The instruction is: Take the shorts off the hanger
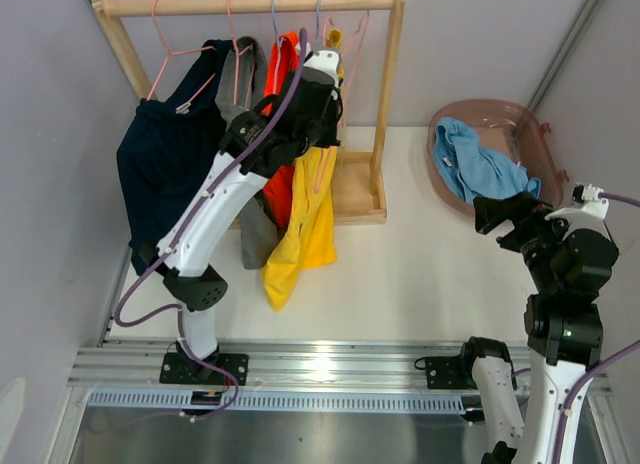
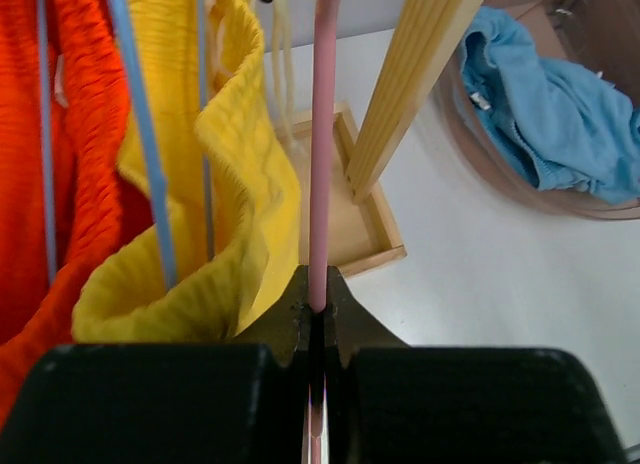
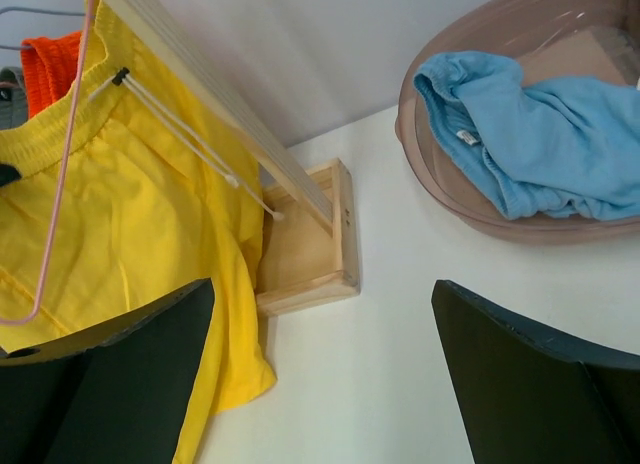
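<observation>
1. The left end effector (image 2: 318,309) is pinched fully shut on the thin wire of a pink hanger (image 2: 322,134). It probably grips there so the hanger can be steadied or lifted without crushing any cloth.
2. The yellow shorts (image 2: 240,184) hang just beside that wire on the rack (image 1: 250,2), sagging low towards the tabletop (image 1: 420,274). Blue wires also run through the yellow folds, so I cannot tell which hanger carries them.
3. The orange shorts (image 2: 80,184), grey shorts (image 1: 255,234) and navy shorts (image 1: 165,164) hang further left on the same rail. They are packed close together, which explains why the arm reaches in from the front of the rack.
4. The light blue shorts (image 1: 475,164) lie crumpled in a translucent basin (image 1: 530,124) at the right. The basin looks like the drop-off for freed pairs.
5. The right end effector (image 1: 508,222) is spread wide and holds nothing. It sits near the basin with its camera turned towards the yellow pair, seemingly ready to pull the cloth while the left arm anchors the hanger.
6. By this reckoning one pair is done and four remain.
</observation>
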Motion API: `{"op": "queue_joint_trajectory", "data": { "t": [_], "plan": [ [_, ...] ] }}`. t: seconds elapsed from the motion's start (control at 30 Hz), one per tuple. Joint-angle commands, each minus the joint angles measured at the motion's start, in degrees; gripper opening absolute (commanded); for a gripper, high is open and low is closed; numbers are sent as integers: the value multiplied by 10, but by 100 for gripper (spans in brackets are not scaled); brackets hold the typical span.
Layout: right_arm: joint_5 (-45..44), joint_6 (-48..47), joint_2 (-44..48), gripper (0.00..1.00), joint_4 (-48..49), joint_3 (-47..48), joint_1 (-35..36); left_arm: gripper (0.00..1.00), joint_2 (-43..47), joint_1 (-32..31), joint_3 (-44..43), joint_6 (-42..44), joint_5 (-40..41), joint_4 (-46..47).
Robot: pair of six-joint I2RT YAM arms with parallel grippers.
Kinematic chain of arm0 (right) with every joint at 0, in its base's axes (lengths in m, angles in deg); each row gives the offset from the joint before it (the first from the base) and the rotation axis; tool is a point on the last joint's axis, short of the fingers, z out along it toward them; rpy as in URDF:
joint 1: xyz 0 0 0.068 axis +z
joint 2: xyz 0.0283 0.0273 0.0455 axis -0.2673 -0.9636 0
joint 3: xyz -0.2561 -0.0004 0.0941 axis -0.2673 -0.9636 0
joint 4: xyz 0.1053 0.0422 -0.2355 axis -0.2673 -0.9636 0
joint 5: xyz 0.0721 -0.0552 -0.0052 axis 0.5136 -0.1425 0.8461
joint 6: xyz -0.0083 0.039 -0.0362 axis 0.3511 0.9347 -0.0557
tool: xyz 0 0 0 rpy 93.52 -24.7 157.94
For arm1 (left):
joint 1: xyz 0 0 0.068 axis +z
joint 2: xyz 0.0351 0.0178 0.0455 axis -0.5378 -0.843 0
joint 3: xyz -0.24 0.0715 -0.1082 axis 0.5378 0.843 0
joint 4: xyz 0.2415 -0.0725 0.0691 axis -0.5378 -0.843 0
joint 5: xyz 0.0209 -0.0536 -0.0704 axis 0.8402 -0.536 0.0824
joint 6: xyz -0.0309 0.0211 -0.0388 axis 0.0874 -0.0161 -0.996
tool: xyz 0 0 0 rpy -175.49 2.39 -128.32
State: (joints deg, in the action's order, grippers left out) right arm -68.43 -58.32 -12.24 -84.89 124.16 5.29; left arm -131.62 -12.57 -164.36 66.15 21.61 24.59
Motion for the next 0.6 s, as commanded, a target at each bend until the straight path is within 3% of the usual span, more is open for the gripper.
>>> {"op": "queue_joint_trajectory", "data": {
  "t": [0.0,0.23,0.57],
  "plan": [
    [5,-34,10,100,-44,31,2,0,-17,1,-30,6,-35,82],
    [19,-30,43,100,-67,25,3,0,-57,-1,-30,-28,-58,216],
    [23,-27,61,99,-63,-9,16,0,-105,7,-54,-12,-52,309]
  ]
}}
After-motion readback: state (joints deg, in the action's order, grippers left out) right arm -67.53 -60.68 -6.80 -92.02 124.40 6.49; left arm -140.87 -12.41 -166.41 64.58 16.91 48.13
